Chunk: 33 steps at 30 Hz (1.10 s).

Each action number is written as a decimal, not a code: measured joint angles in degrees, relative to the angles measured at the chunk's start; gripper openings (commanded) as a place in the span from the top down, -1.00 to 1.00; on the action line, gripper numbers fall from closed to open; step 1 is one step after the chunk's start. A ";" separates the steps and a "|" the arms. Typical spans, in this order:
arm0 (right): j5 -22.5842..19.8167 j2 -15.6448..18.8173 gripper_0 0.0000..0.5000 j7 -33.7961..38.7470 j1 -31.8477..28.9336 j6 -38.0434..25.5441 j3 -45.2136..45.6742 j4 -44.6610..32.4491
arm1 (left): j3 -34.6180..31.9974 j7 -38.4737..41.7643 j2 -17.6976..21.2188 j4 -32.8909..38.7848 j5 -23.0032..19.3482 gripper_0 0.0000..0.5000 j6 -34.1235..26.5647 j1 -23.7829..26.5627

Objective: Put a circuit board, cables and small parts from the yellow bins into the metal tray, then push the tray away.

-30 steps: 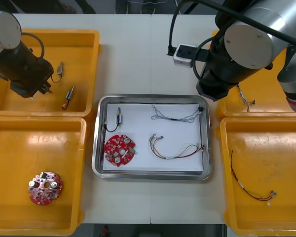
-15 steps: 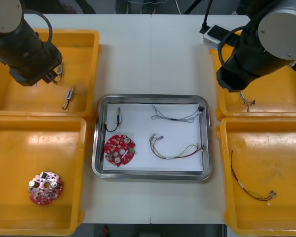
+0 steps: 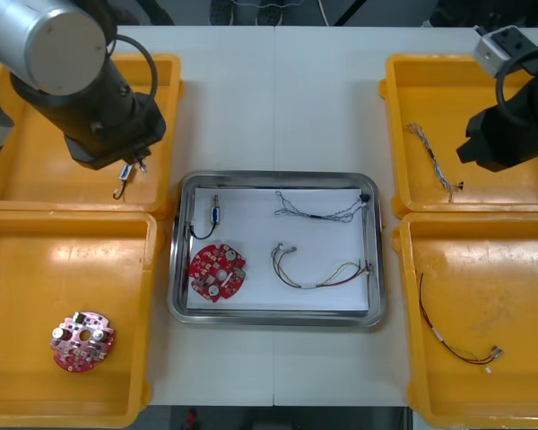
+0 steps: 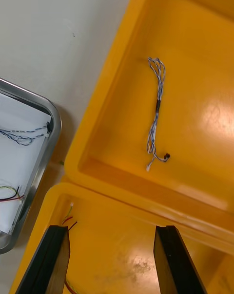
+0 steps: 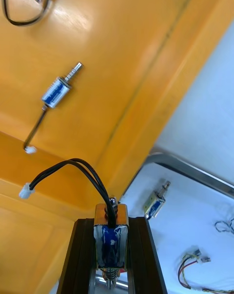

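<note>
The light worktop [image 3: 278, 98] carries four yellow bins, all cut off at the front view's sides, with the metal tray [image 3: 273, 177] between them. The left arm [image 3: 90, 90] hangs over the far left bin [image 3: 18, 170] and hides much of its floor; a loose metal part [image 3: 123, 180] lies half out from under it. The right arm [image 3: 511, 125] covers the outer end of the far right bin [image 3: 448, 81], where a blue and white cable [image 3: 430, 159] lies. The near left bin [image 3: 72, 260] holds a spare circuit board [image 3: 82, 340]. The near right bin [image 3: 484, 260] holds a thin cable [image 3: 455, 340] whose colours are hard to make out. On the tray's white floor lie a red circuit board [image 3: 217, 272], a twisted cable [image 3: 318, 210], a red and yellow cable [image 3: 318, 269] and a placed metal part [image 3: 215, 213] with a black lead. The left gripper [image 5: 111, 222], above the far left bin's wall near the tray's corner, is clamped on a held metal part [image 5: 111, 240] with a blue body, its black cable looping out. The right gripper [image 4: 111, 230] stands wide apart, holding nothing, over the far right bin, close to its inner side.
</note>
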State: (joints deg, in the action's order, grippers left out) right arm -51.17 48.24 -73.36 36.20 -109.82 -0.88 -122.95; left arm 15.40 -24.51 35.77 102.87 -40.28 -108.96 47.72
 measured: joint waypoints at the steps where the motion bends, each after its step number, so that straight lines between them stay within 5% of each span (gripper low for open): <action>1: -0.24 0.33 -1.00 0.82 -1.17 0.00 0.92 -0.76 | 0.81 0.01 -0.44 0.02 -0.02 0.99 -0.09 0.32; 14: -1.25 1.33 -1.00 4.23 -14.47 -0.01 12.56 -3.80 | 10.59 0.05 -7.11 1.30 -0.01 1.00 0.99 3.00; 33: -2.64 1.33 -1.00 4.28 -26.25 -0.01 21.14 -7.49 | 21.77 0.06 -8.86 -5.38 2.26 1.00 13.85 3.14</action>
State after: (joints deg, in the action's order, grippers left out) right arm -53.81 49.57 -69.08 9.95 -109.83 20.26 -130.43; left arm 37.17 -24.46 26.91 97.49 -38.02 -95.10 50.87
